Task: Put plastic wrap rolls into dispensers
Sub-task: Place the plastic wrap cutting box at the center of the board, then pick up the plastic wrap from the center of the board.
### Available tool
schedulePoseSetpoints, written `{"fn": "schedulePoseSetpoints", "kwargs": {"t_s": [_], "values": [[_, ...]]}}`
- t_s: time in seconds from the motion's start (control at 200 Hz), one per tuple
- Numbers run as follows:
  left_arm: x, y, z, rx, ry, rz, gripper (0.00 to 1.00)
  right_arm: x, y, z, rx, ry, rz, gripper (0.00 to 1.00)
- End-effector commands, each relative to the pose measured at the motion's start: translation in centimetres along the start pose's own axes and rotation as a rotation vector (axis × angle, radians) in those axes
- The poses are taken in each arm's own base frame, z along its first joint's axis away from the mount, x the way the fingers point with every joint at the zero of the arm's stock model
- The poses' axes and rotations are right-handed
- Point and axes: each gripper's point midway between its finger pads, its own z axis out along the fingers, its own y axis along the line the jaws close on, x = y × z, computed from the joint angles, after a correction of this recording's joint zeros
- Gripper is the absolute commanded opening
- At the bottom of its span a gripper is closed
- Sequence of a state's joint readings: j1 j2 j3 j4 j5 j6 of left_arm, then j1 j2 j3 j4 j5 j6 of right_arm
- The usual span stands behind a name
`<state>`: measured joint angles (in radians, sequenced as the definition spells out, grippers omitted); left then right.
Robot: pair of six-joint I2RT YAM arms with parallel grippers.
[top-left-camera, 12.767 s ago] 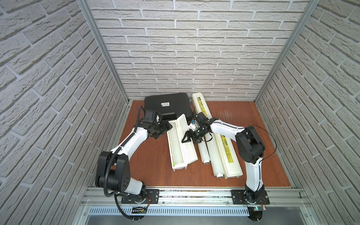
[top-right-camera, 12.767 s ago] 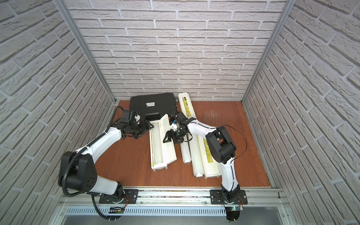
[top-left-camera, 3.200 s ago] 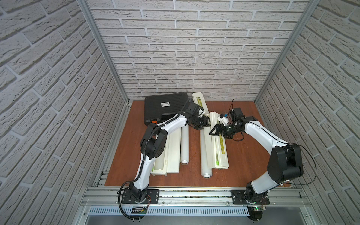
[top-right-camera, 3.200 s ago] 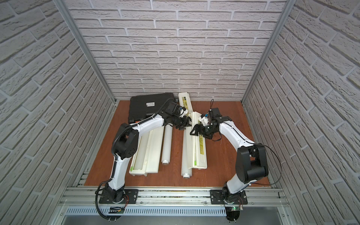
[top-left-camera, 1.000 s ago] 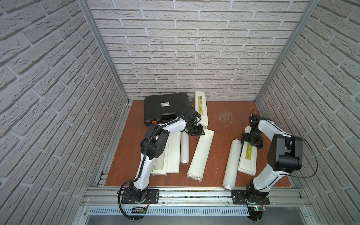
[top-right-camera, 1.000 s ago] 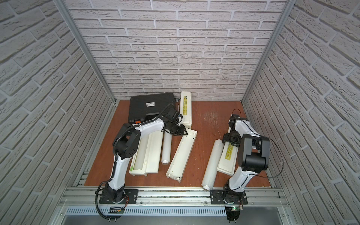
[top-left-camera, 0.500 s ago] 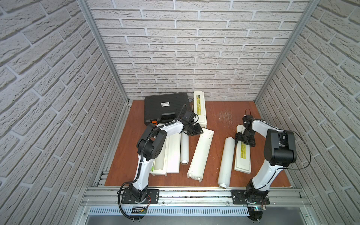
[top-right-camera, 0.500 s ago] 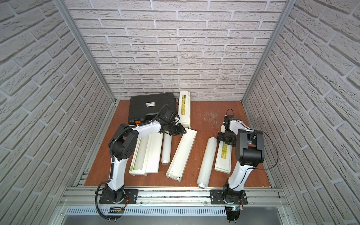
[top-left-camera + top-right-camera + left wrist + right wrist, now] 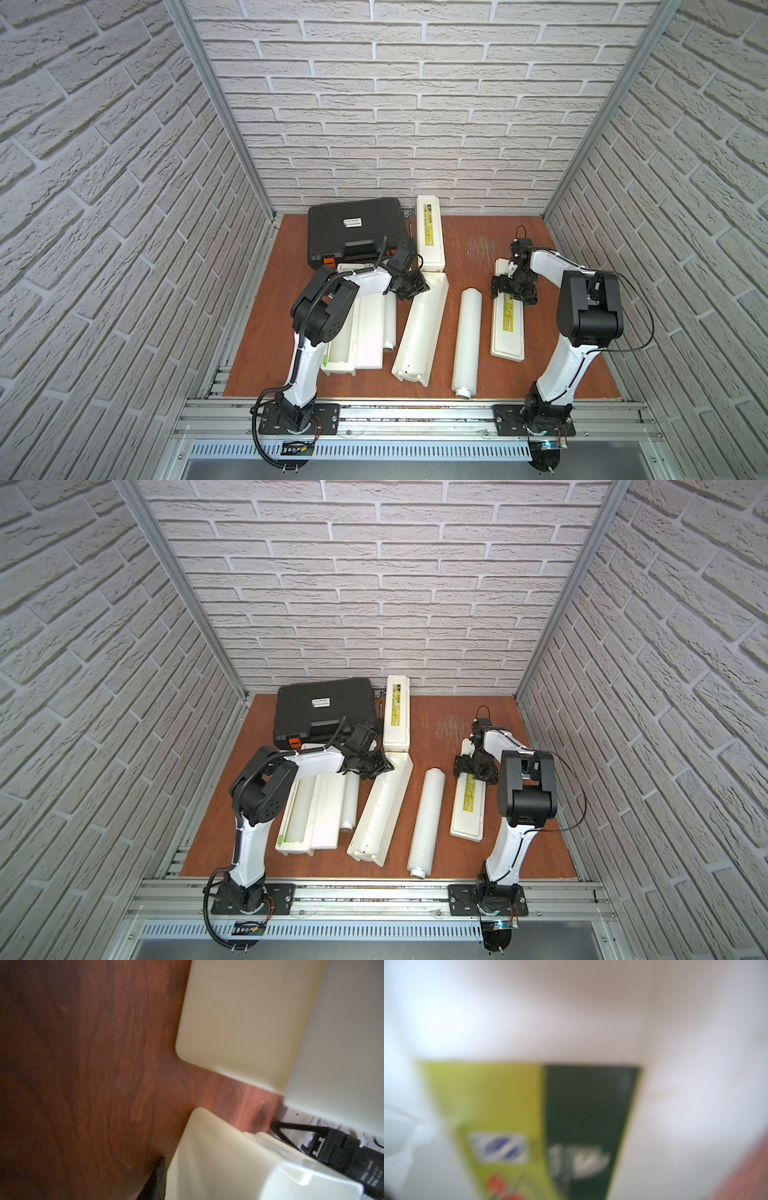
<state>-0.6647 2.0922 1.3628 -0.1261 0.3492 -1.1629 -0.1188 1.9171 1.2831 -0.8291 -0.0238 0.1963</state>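
Pale brick walls (image 9: 415,124) box in a brown wooden table (image 9: 274,332) in both top views. Three white, faintly see-through rolls lie lengthwise on it. One loose roll (image 9: 467,336) sits right of centre, its narrow stub pointing at the front edge. A second roll (image 9: 390,320) is tucked against the open dispenser (image 9: 368,328) at lower left, and a third roll (image 9: 341,345) appears to lie in that dispenser's trough. A cream tilted dispenser (image 9: 419,332) slants through the centre. The left gripper (image 9: 411,286) is clamped on its far end, which the left wrist view shows beside one dark finger (image 9: 155,1186). The right gripper (image 9: 514,291) has its jaws spread wide astride the labelled right dispenser (image 9: 508,336); whether they touch it I cannot tell. Another closed dispenser (image 9: 432,253) lies at the back beside a black case (image 9: 353,237). Bare wood lies open in the upper middle and along the left edge. The near ends of the loose roll and the tilted dispenser come close to the front edge.
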Motion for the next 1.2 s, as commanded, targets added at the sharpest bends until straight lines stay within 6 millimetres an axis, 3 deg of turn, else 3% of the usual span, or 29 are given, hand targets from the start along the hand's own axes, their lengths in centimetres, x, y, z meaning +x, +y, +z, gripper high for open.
{"fn": "schedulePoseSetpoints", "kwargs": {"t_s": [0.0,0.165,0.31,0.435,0.535,0.775,0.92,1.195], "values": [[-0.2,0.7,-0.5,-0.042,-0.055,-0.043,0.36,-3.5,2.8,1.0,-0.124,-0.109,-0.072,1.0],[-0.7,-0.2,-1.2,-0.015,-0.087,-0.062,0.37,-3.9,2.0,-0.5,-0.073,-0.124,-0.041,1.0],[-0.6,-1.2,-1.6,0.007,-0.091,-0.049,0.42,-3.6,2.0,-4.3,-0.082,-0.182,0.016,1.0],[-0.4,-1.9,-2.2,0.032,-0.095,-0.033,0.52,-1.8,3.6,-6.7,-0.157,-0.193,0.038,1.0],[-0.3,-2.4,-2.5,0.052,-0.088,-0.02,0.62,0.5,4.7,-7.4,-0.146,-0.176,0.024,1.0],[-0.4,-3.8,-4.3,0.074,-0.093,0.06,0.73,6.6,7.4,-7.5,-0.131,-0.142,0.002,0.99],[-0.8,-5.4,-5.7,0.107,-0.112,0.14,0.75,10.2,11.1,-6.8,-0.157,-0.119,-0.061,0.99],[-1.0,-7.1,-7.8,0.13,-0.127,0.261,0.79,13.5,14.0,-4.8,-0.15,-0.114,-0.093,0.99]]}}
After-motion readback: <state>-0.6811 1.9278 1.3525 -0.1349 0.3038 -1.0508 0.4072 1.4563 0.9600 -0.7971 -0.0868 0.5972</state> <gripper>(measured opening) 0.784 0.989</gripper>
